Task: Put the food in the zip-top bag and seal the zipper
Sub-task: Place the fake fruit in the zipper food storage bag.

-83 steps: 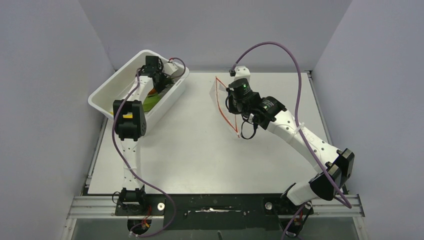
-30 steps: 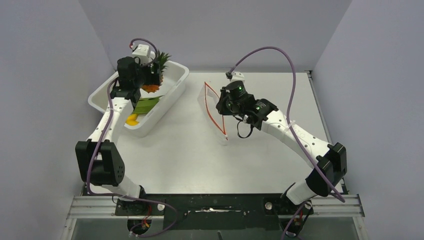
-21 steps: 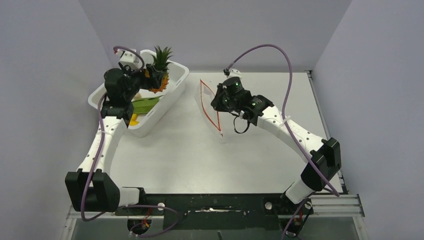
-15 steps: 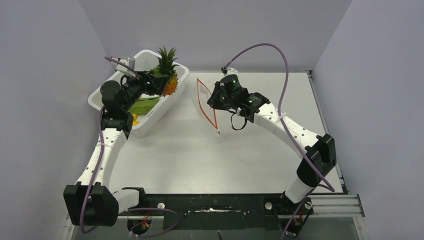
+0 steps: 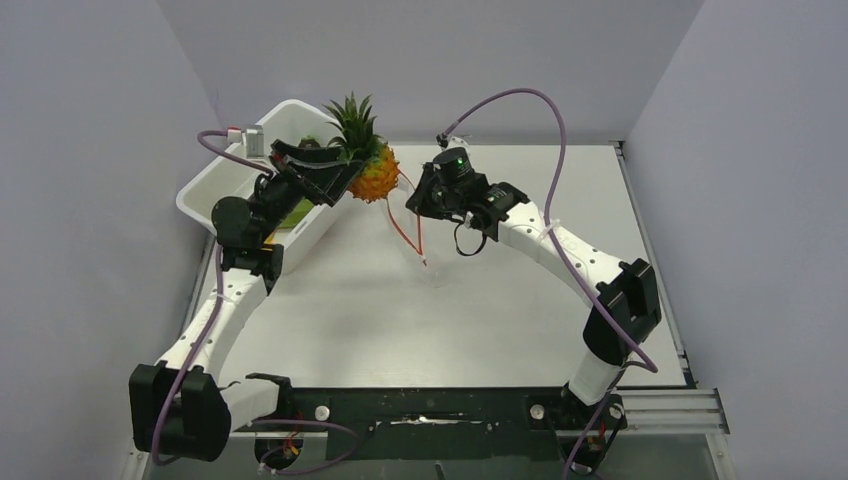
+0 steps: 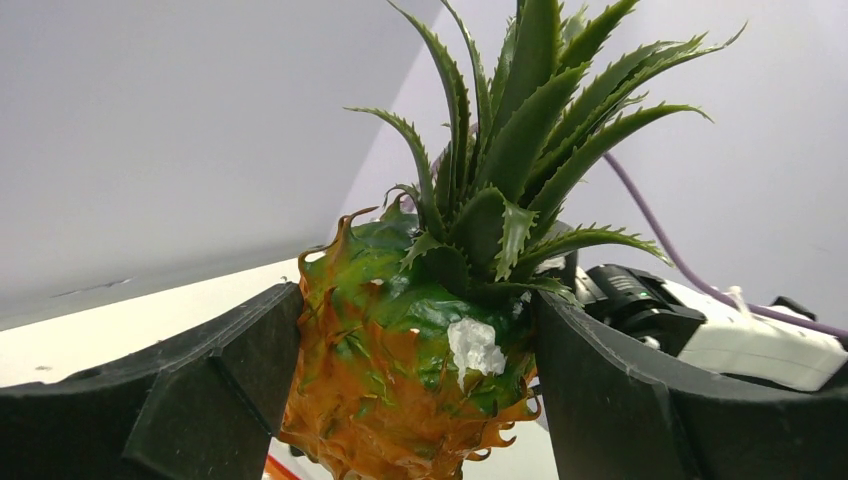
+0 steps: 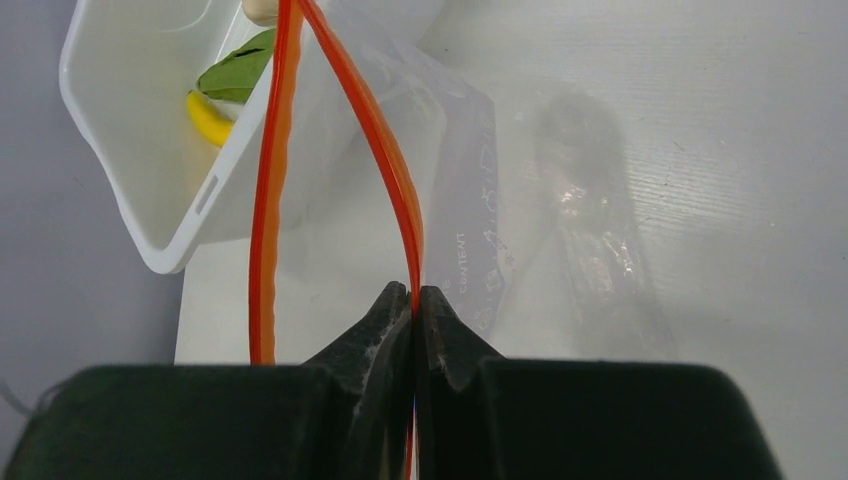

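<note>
Left claw [image 5: 335, 175]: clenched on the pineapple [image 5: 378, 175], one black finger on each flank of the orange body, well apart because of its width.
Pineapple in the claw: base toward the wrist camera, green crown rising past the fingertips; a pale chip on the green shoulder.
Pineapple in the scene: held aloft past the tub's [image 5: 235, 180] right rim, between tub and bag [image 5: 412, 240], clear of the table [image 5: 450, 320].
Pineapple to bag: orange body just beside the upper end of the mouth; touching or not, cannot tell from above.
Pineapple to right claw: near, only a slim gap between fruit and black wrist in the top view.
Right claw [image 7: 413, 310]: pinched tight on the zipper [image 7: 385, 170], tips meeting with the red strip caught between them.
Zipper: unsealed, two red lines parting from the pinch point and spreading toward the tub.
Bag: hanging from the right claw, mouth turned toward the pineapple, clear film falling toward the table; nothing inside that shows.
Tub: at the far left corner of the table, beside the bag.
Rest of the food: banana [image 7: 205, 115] and green leaf [image 7: 235, 75] lying in the tub, touching each other; chili not made out.
</note>
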Controlling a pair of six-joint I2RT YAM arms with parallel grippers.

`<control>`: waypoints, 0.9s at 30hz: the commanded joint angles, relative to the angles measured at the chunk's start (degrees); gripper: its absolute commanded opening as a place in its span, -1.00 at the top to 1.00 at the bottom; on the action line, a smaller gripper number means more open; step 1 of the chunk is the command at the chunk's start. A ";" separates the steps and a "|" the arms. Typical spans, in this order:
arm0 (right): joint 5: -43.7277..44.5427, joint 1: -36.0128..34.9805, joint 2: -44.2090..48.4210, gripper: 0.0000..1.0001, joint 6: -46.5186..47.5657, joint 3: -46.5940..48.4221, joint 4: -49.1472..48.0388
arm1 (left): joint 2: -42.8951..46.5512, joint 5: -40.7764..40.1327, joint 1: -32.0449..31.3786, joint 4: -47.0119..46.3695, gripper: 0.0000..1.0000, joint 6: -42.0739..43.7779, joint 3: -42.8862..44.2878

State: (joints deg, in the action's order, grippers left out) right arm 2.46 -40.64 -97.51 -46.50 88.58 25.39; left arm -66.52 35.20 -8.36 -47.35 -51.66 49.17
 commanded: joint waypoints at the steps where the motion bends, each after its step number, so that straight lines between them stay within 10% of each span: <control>1: -0.52 -0.72 0.99 1.00 -1.30 2.92 -4.48 | -0.84 -1.07 -1.48 -12.04 0.33 -6.13 -1.36; 15: -0.90 -0.68 4.00 1.00 -1.69 1.42 -8.73 | -7.68 -2.02 -2.54 -24.34 0.41 -13.17 -8.91; 27: 0.60 0.29 6.52 1.00 -1.15 -0.68 -9.89 | -2.45 -6.87 -3.01 8.59 0.45 11.15 -4.46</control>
State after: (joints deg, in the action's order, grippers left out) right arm 2.42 -40.80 -94.91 -47.48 87.92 20.51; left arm -72.31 31.59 -10.83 -51.51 -52.27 39.83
